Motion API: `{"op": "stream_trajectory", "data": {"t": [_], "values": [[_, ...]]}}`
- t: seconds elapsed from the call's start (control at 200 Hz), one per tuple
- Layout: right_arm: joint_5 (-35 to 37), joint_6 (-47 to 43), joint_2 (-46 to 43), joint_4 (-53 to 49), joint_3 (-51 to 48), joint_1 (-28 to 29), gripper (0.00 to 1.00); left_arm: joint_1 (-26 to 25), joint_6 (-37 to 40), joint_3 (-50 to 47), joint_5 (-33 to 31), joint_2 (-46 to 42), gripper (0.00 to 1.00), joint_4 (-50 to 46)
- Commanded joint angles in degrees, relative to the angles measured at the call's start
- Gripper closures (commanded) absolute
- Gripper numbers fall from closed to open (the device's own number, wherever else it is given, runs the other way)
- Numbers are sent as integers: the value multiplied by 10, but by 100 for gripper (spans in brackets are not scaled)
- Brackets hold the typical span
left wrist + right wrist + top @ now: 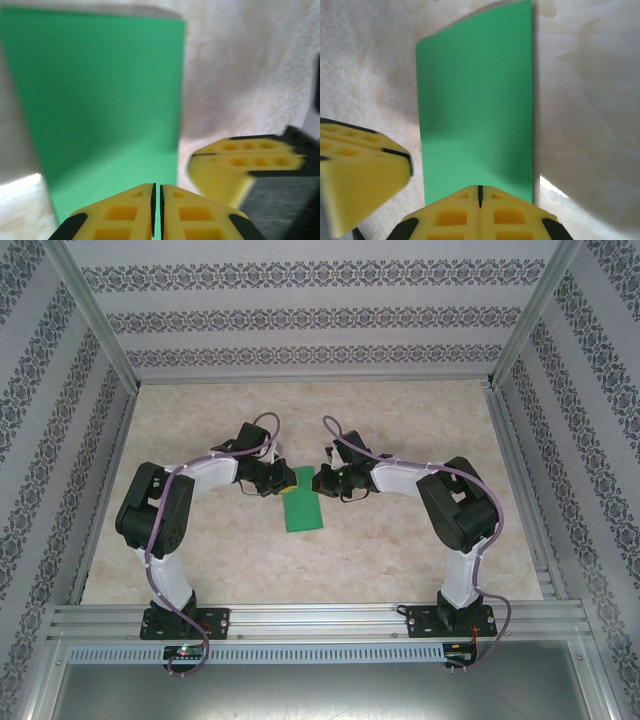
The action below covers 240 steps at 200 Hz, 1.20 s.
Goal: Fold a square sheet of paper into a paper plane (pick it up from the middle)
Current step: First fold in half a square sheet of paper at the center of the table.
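Count taken on one desk (400, 560). Green paper sheet (303, 510): one. Arms: two, the left arm (165, 510) and the right arm (455, 505). Yellow fingers: four, as two left fingers (125, 215) and two right fingers (455, 215).

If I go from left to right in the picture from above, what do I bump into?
left arm → left hand → green paper → right hand → right arm
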Motion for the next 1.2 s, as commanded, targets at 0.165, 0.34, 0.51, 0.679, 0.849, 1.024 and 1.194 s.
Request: {"op": "stream_trajectory", "data": {"t": [0.165,0.34,0.51,0.679,0.849,1.024,1.194], "values": [[-3,47,4,45,-32,8,100,-6,11,65,60,75,91,1],[4,55,7,54,-37,12,100,-8,13,75,68,90,93,2],[3,60,20,65,-35,17,100,-16,9,89,76,106,94,10],[7,49,32,75,-32,17,100,-18,-14,89,74,121,95,45],[-1,47,34,98,-41,17,100,-36,-16,99,70,136,95,58],[-9,44,5,116,-64,13,100,-40,-36,87,38,137,97,67],[5,41,-28,118,-93,9,100,-40,-45,79,35,143,98,79]]}}
